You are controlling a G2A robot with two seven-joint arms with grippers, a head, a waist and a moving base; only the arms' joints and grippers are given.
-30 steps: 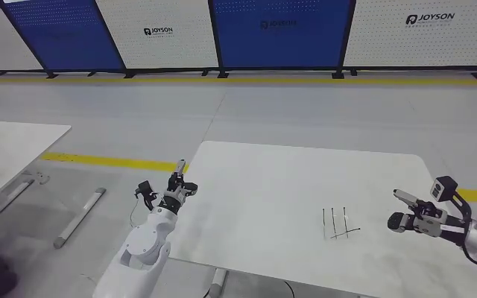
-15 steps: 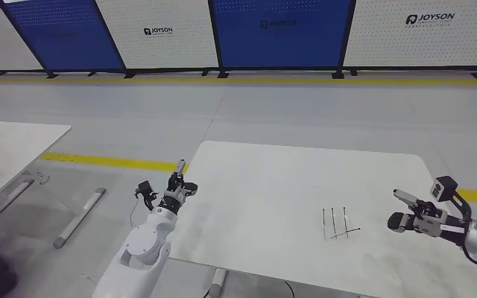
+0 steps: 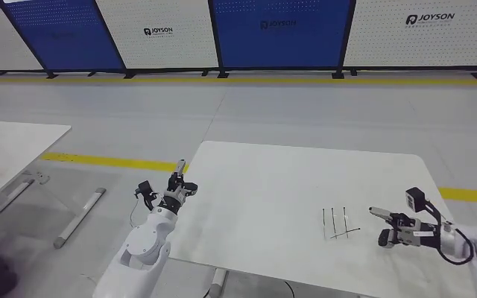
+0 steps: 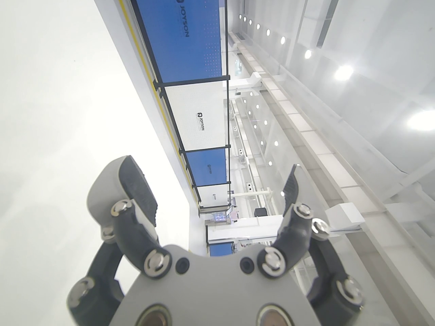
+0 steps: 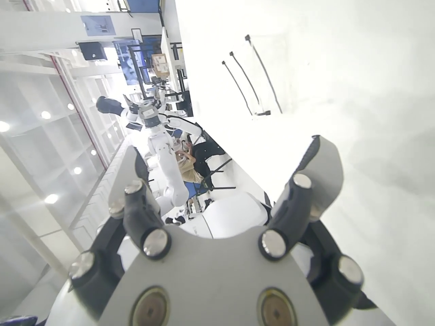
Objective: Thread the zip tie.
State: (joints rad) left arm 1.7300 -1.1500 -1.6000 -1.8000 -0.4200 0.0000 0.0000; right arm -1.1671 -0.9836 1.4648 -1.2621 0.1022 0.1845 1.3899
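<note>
Several black zip ties (image 3: pixel 337 220) lie loose on the white table (image 3: pixel 261 186), right of its middle; most are parallel and one lies across their near ends. My right gripper (image 3: pixel 378 223) stands open just right of them, a short gap away, and holds nothing. In the right wrist view the zip ties (image 5: pixel 263 74) lie ahead of the open right gripper (image 5: pixel 227 157), beyond its fingertips. My left gripper (image 3: pixel 182 175) is at the table's left edge, far from the ties. In its own view the left gripper (image 4: pixel 214 181) is open and empty beside the table (image 4: pixel 51 103).
A second white table (image 3: pixel 22 145) stands at the far left, across a strip of floor with a grey bar (image 3: pixel 78 217) lying on it. Blue and white panels (image 3: pixel 283 33) close the back. The table between the two grippers is bare but for the zip ties.
My right arm has moved left from the table's right edge toward the zip ties, still open. The left arm and the ties have not moved.
</note>
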